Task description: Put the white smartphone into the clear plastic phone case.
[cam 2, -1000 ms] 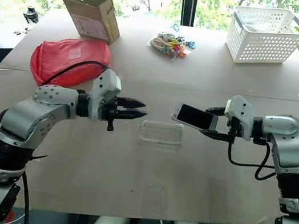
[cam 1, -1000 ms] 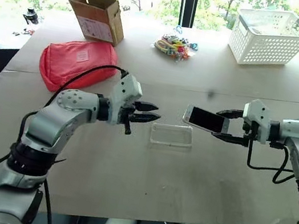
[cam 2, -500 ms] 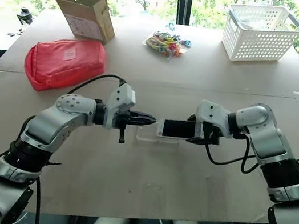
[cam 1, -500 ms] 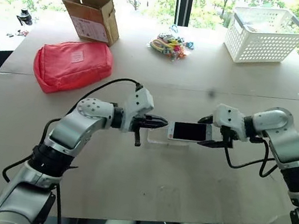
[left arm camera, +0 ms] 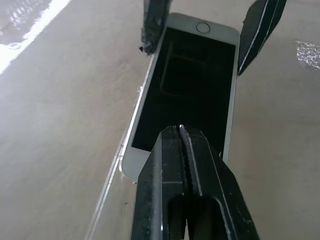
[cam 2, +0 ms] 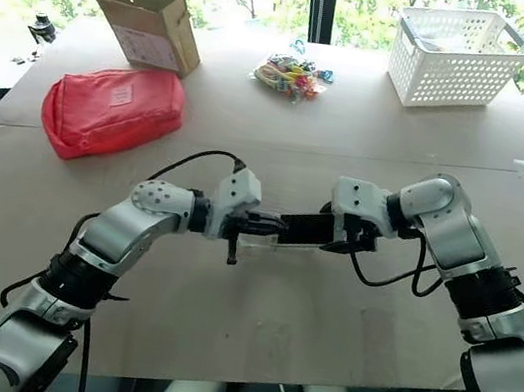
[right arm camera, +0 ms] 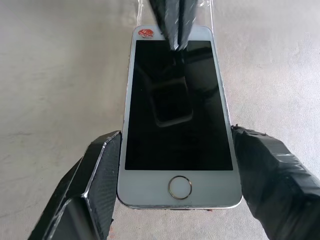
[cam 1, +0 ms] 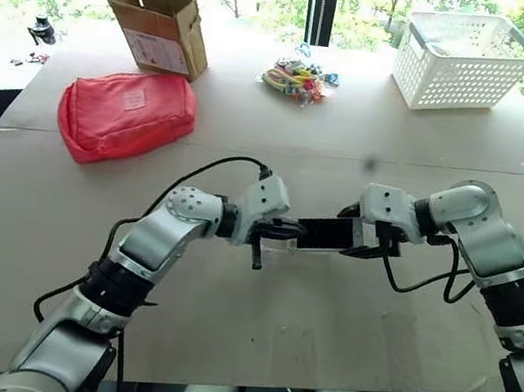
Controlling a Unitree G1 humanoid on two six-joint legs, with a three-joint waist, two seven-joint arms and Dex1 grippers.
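we see both arms have drawn in to the middle of the table (cam 1: 25, 215) since a second ago, when they stood well apart with the case lying bare between them. the right gripper (right arm camera: 175, 172) has carried the white smartphone (right arm camera: 176, 110) across and down; its fingers (right arm camera: 95, 175) clamp the long edges near the home-button end, screen up, jaws wide on the phone. the left gripper (left arm camera: 181, 131) has snapped shut, holding nothing, and its closed tips now sit over the phone's far end, touching or just above it, we cannot tell which. the clear plastic phone case (left arm camera: 112, 180) lies on the table under the phone, its rim showing along one side. we judge the phone over the case but not yet seated; the shut left tips look set to press the far end in while the right steadies.
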